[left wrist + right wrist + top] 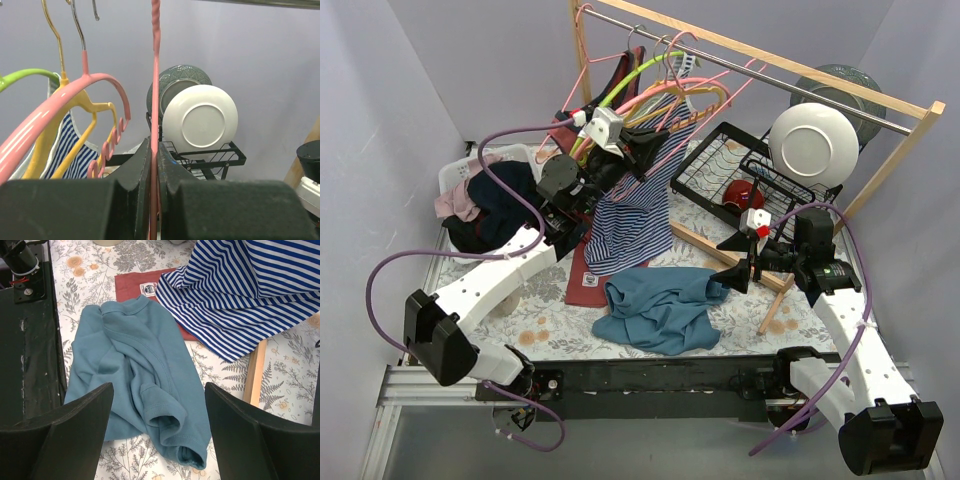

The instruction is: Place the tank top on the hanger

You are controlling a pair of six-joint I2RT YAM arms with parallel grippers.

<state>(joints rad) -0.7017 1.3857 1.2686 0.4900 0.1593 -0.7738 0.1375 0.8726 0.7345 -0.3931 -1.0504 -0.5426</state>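
Right end effector (158, 387) overhangs crumpled teal tank top (130, 365).

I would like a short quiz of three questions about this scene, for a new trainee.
1. True or false: the tank top already hangs on a hanger.
2. What do the left fingers hold? A the pink hanger; B the lime-green hanger; C the white plate.
3. Fill in: the right fingers are ___ (open or shut) over the tank top.
Key: 1 false; 2 A; 3 open.
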